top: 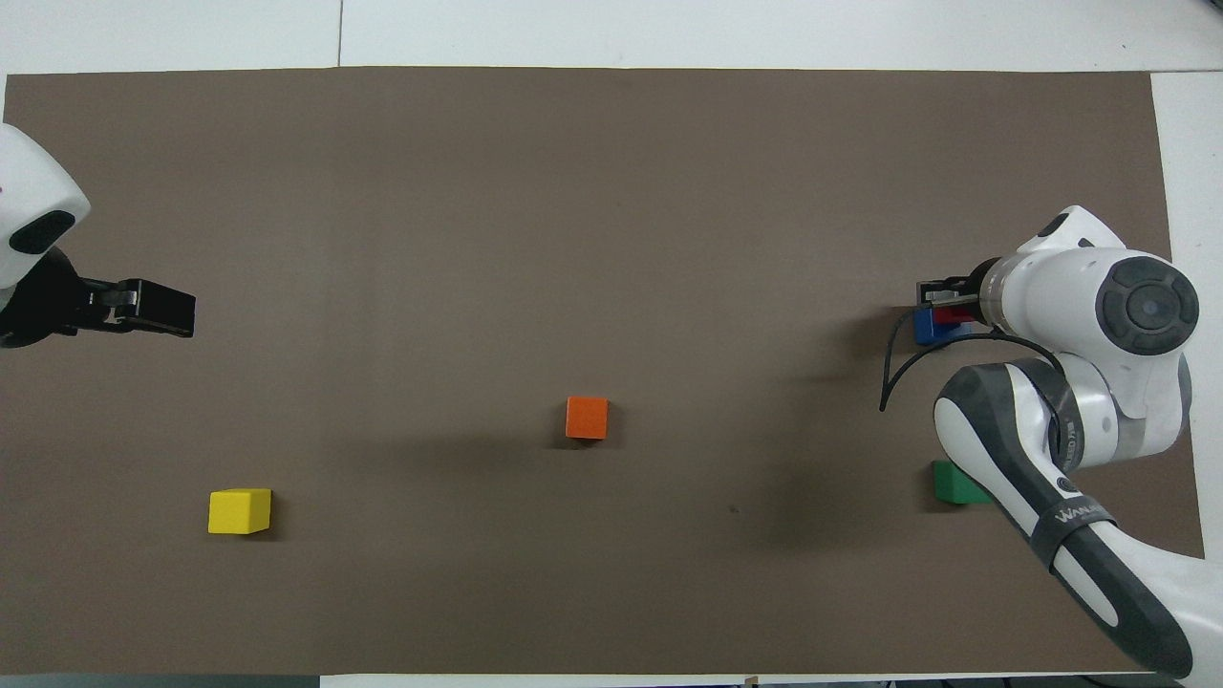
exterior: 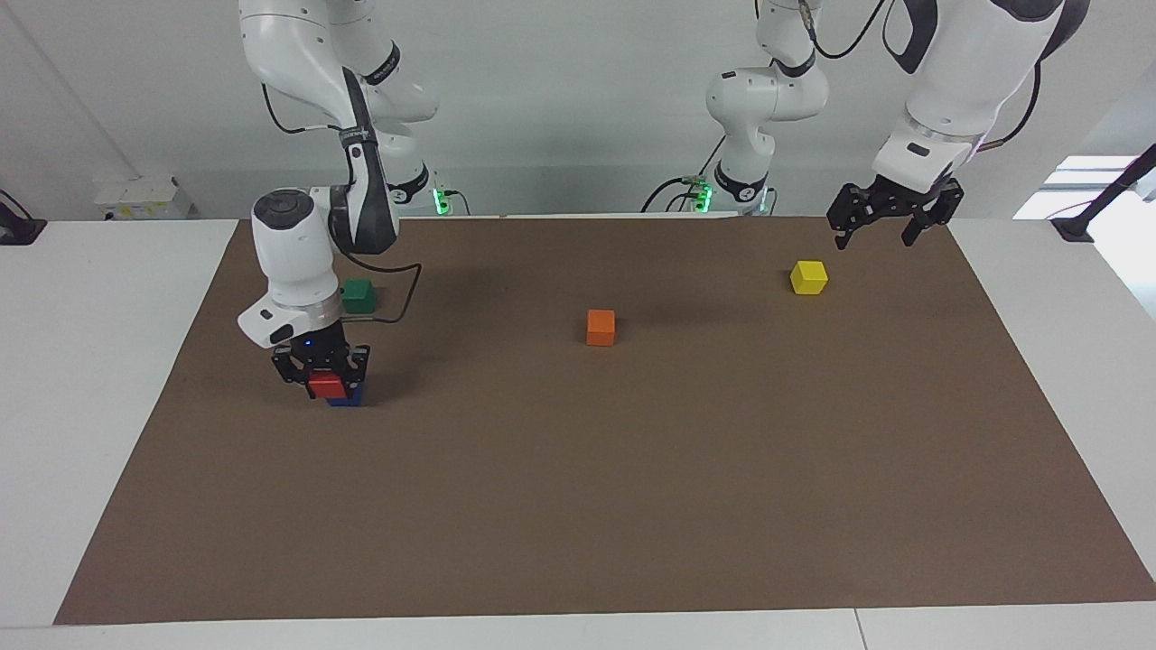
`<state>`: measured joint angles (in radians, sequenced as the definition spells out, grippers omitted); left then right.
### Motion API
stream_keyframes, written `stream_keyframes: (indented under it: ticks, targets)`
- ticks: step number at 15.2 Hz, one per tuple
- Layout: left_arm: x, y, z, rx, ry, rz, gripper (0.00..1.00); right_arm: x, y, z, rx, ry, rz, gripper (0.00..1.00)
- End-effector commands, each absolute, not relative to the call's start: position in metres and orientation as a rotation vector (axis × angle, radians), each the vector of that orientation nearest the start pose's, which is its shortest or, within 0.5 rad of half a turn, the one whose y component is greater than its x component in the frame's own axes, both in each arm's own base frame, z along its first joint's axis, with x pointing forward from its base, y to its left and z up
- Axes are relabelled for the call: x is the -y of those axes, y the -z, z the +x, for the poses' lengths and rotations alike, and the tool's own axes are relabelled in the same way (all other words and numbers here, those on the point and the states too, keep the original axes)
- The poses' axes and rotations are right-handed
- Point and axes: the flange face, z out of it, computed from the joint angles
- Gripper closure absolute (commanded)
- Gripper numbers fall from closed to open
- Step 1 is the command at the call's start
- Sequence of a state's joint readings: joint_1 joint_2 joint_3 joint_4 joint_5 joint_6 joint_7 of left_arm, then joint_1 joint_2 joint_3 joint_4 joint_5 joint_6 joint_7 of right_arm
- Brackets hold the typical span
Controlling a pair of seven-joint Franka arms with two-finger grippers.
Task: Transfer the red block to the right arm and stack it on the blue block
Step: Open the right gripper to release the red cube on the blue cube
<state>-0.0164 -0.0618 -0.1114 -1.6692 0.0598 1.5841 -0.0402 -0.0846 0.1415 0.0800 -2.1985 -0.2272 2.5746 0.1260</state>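
The red block (exterior: 326,386) rests on top of the blue block (exterior: 349,397) toward the right arm's end of the table. My right gripper (exterior: 322,379) reaches down from above and is shut on the red block, one finger on each side. In the overhead view the right arm's wrist hides most of both blocks; only a sliver of the red block (top: 948,313) and part of the blue block (top: 925,329) show beside the right gripper (top: 941,304). My left gripper (exterior: 874,240) is open and empty, raised over the mat near the yellow block; it also shows in the overhead view (top: 186,315).
A green block (exterior: 358,295) lies nearer to the robots than the stack, beside the right arm's cable. An orange block (exterior: 601,327) sits mid-mat. A yellow block (exterior: 808,277) lies toward the left arm's end. All rest on a brown mat (exterior: 578,506).
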Motion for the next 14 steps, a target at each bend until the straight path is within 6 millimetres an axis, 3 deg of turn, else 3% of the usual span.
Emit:
stream_keyframes:
  ticks: [1,4,14]
  targets:
    - [0.061,-0.613,0.528,-0.129,-0.022,-3.050,0.00,-0.001,-0.342,0.572,0.108,0.420,-3.215,1.00]
    - [0.061,-0.613,0.528,-0.132,-0.022,-3.050,0.00,0.003,-0.331,0.572,0.124,0.389,-3.218,1.00]
    - [0.061,-0.613,0.528,-0.132,-0.022,-3.050,0.00,0.005,-0.325,0.565,0.145,0.362,-3.221,1.00]
